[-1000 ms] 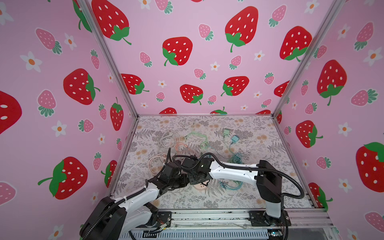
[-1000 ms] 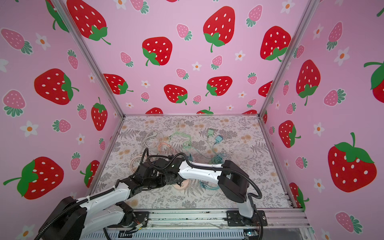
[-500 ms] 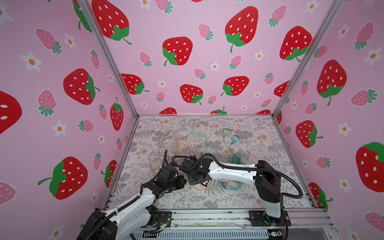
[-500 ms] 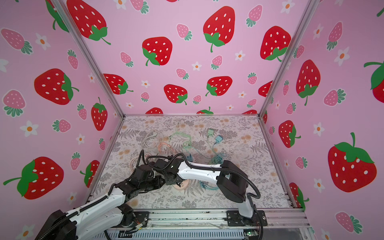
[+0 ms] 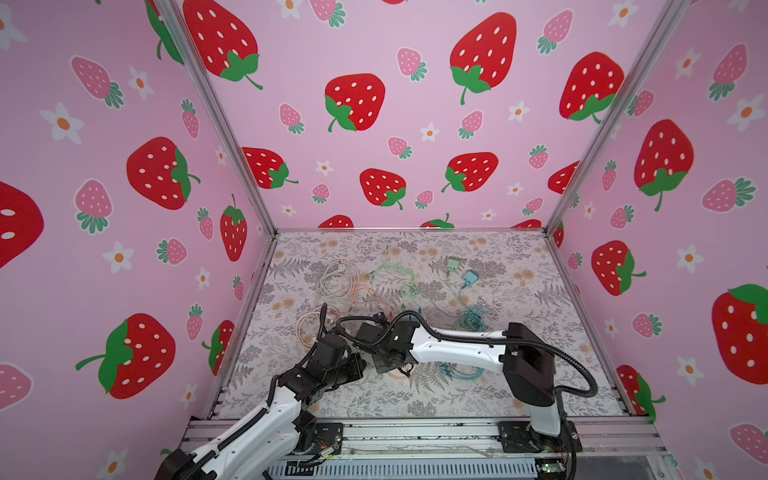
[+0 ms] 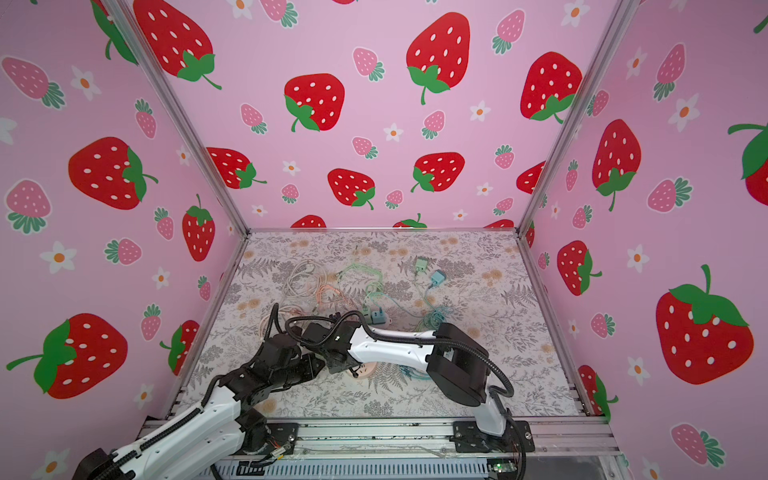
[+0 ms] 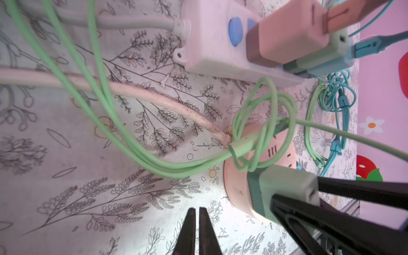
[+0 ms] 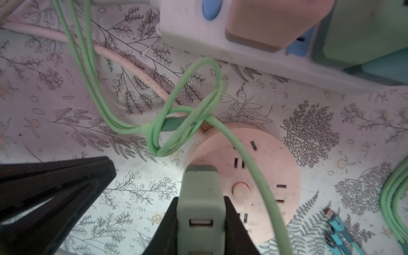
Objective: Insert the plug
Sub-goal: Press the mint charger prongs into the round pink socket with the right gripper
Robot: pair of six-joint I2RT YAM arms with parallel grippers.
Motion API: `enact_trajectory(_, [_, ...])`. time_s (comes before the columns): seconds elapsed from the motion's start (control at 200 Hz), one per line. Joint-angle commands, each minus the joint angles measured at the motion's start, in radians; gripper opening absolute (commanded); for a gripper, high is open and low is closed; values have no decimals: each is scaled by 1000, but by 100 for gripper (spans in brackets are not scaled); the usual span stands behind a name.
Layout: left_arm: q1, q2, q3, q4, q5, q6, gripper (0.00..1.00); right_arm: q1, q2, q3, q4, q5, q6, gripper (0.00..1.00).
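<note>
In both top views the two black claws meet at about 7 o'clock on the floral-print table [image 5: 519, 266]. The white right arm hides most of what lies beneath, and only a sliver of the round pink plastic socket disc [image 6: 365, 370] peeks out.

The wrist views fill that in. The right gripper [image 8: 201, 212] is clamped on the pale green boxy plastic plug [image 8: 199, 187], a finger on each flank. The plug's dark base sits at the disc's edge; whether its prongs are in cannot be told.

The left gripper [image 7: 197, 213], at the right one's 9 o'clock in the top views, is pinched to a hairline gap and holds nothing. A knotted mint-green cable [image 7: 132, 141] drapes across the disc, and the white power strip [image 7: 209, 44] lies at its 12 o'clock.
</note>
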Motion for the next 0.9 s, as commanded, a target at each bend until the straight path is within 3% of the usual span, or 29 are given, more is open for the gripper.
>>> enact_trajectory(0.0, [5,-29,-7,-58,-30,-14,10,-18,280,-124,-84,-74,-11,5])
enact_trajectory(0.15, [5,-55,-11,-76,-26,-2,10,-18,292,-117,-83,-84,-13,5])
enact_trajectory(0.29, [6,-63,-9,-75,-12,9,13,-18,255,-110,-71,-96,-28,12])
enact_trajectory(0.435, [7,-70,-2,-62,1,18,19,-20,171,-80,-57,-91,-68,24])
enact_trajectory(0.46, [7,-71,1,-60,2,20,20,-22,157,-65,-65,-87,-78,31])
enact_trajectory(0.54, [7,-71,14,-58,2,28,22,-28,130,-24,-87,-71,-105,41])
enact_trajectory(0.775, [7,-55,47,-48,13,36,23,-46,12,-21,-41,-114,-166,51])
enact_trajectory(0.895, [7,-61,54,-50,3,32,23,-50,-43,-18,-32,-142,-184,61])
